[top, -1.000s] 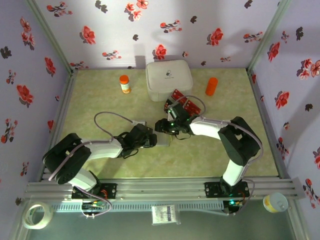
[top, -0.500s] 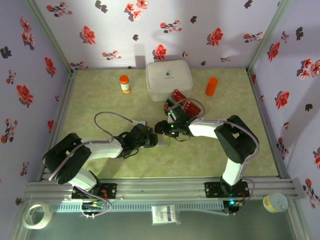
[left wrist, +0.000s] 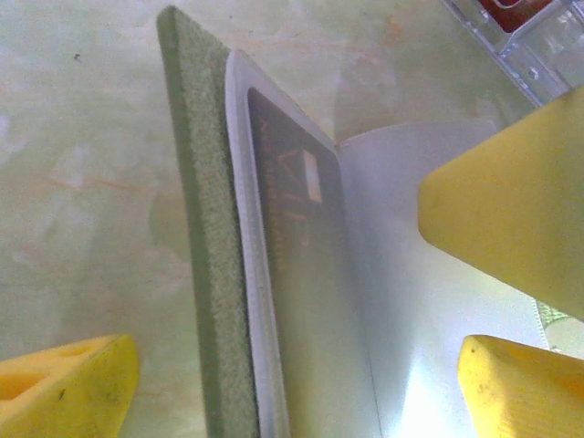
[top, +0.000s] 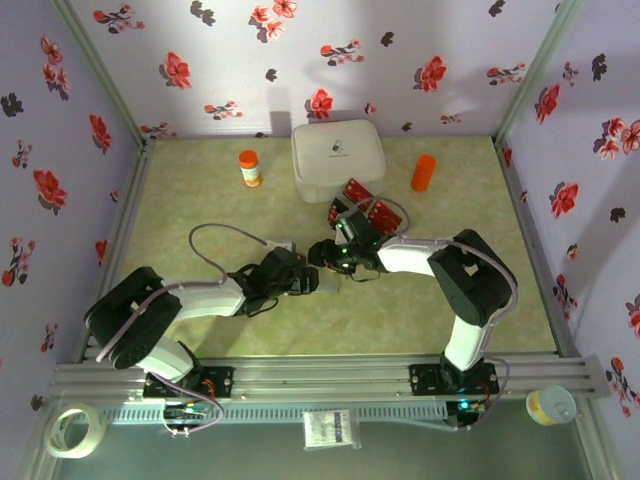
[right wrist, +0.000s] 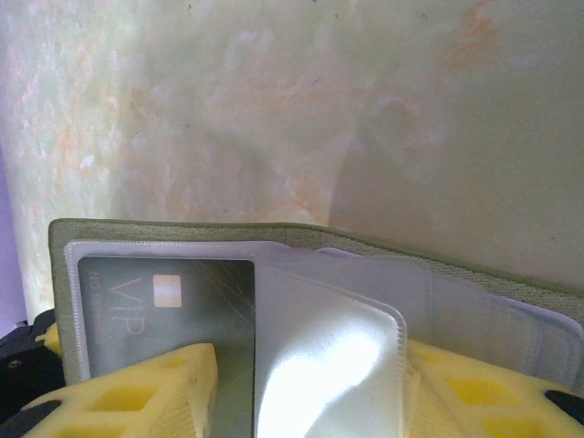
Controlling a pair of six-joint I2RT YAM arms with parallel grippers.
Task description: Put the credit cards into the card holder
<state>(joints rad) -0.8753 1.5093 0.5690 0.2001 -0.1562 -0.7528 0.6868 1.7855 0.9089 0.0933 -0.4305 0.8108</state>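
One grey card (right wrist: 164, 297) sits in a clear sleeve of the holder (left wrist: 196, 246), which lies open mid-table between the two arms, olive cover outside, pale leaves inside. Left gripper (top: 300, 281) straddles it with fingers (left wrist: 64, 388) spread wide, the near one clear of the cover, closed on nothing. Right gripper (top: 336, 254) stands part-open, fingers (right wrist: 151, 397) either side of a shiny loose leaf (right wrist: 328, 356); whether they pinch that leaf cannot be told.

Likely hazards: the holder looks steadied rather than clamped, so a push from the right could slide it across the smooth table (top: 200, 200) or fold it shut. The slick leaf could spring back over the pocket. The two grippers work almost touching, and a careless move could knock them together.

More cards (top: 360, 195), red, lie in the tray (left wrist: 534, 50) just beyond, by the white box (top: 337, 158), so the job looks barely begun.
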